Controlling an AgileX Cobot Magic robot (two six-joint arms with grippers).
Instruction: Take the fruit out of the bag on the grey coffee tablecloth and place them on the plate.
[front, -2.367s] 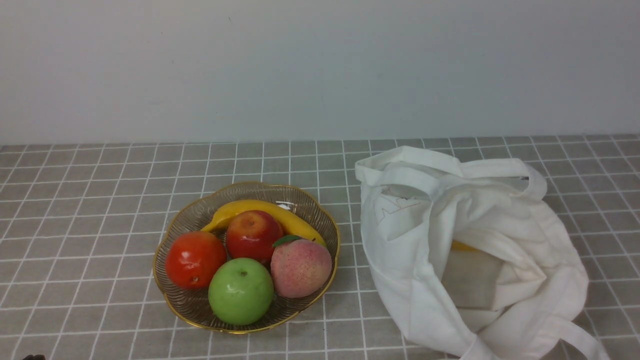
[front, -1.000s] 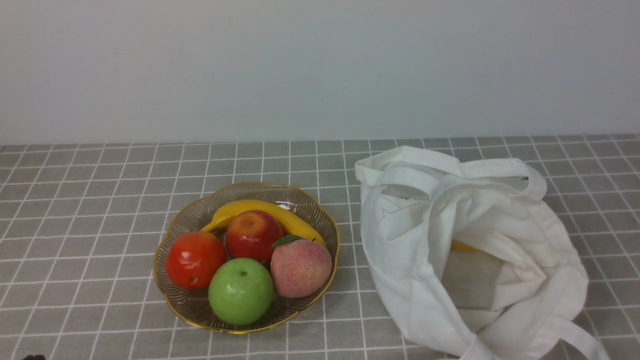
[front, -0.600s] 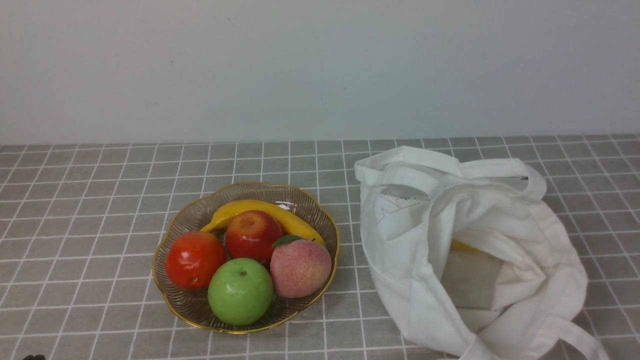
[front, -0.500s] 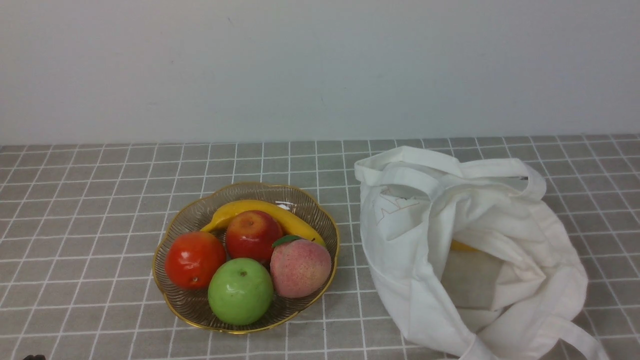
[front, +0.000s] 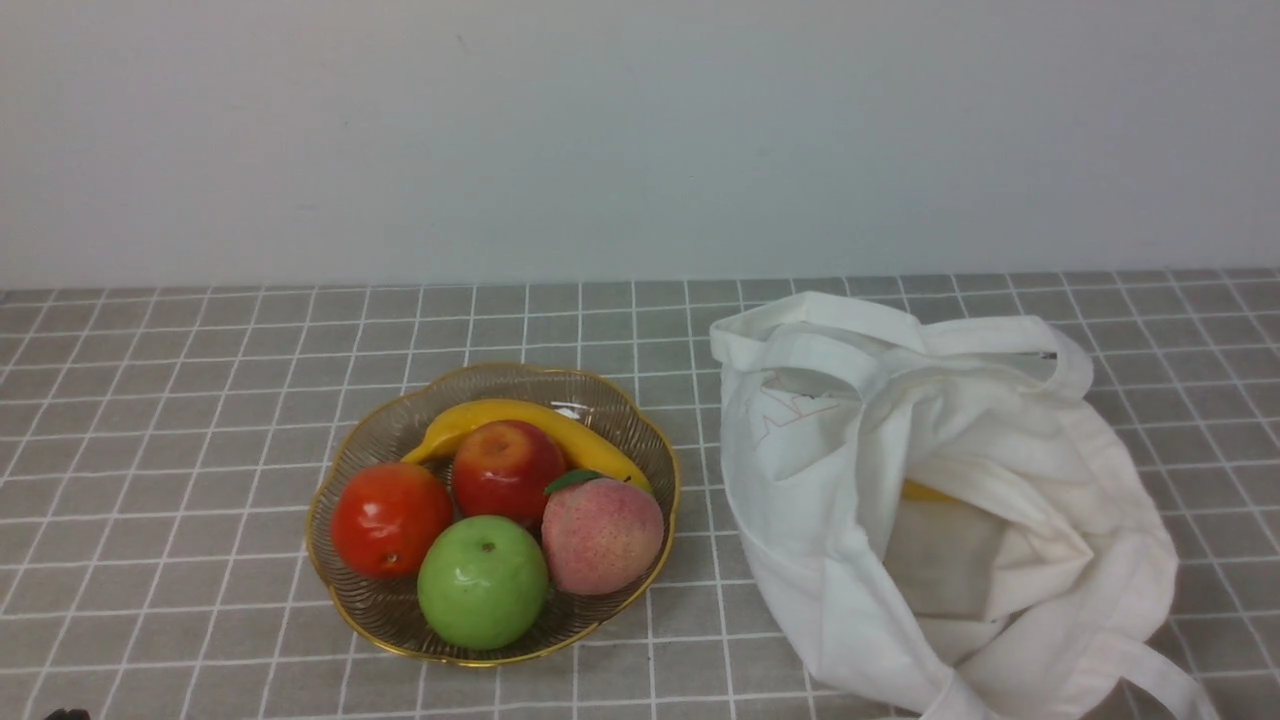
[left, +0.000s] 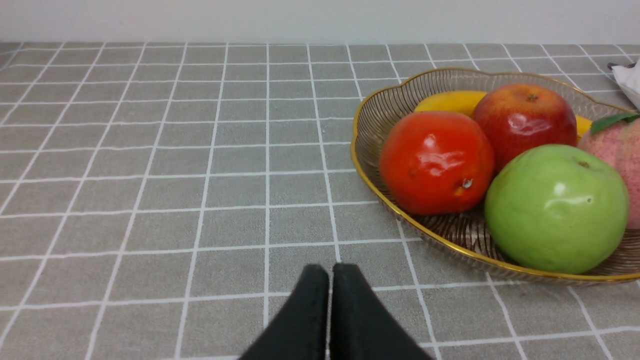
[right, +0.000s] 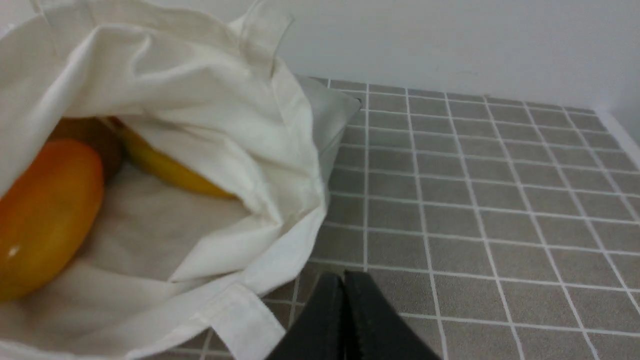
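The glossy red-orange fruit (front: 390, 518) lies at the left of the gold-rimmed glass plate (front: 520, 378), and also shows in the left wrist view (left: 436, 161). The white cloth bag (front: 830, 480) lies open to the plate's right on the grey tablecloth (front: 180, 400). In the right wrist view the bag (right: 210, 115) holds an orange-yellow fruit (right: 42, 215) and a yellow one (right: 167, 167). My left gripper (left: 330, 272) is shut and empty, low over the cloth near the plate (left: 380, 100). My right gripper (right: 343, 280) is shut and empty beside the bag's mouth.
On the plate also lie a banana (front: 500, 412), a dark red apple (front: 508, 470), a green apple (front: 483, 582) and a pink peach (front: 602, 535). A pale wall (front: 640, 130) stands behind the table. The bag's strap (front: 1150, 675) trails at the front right.
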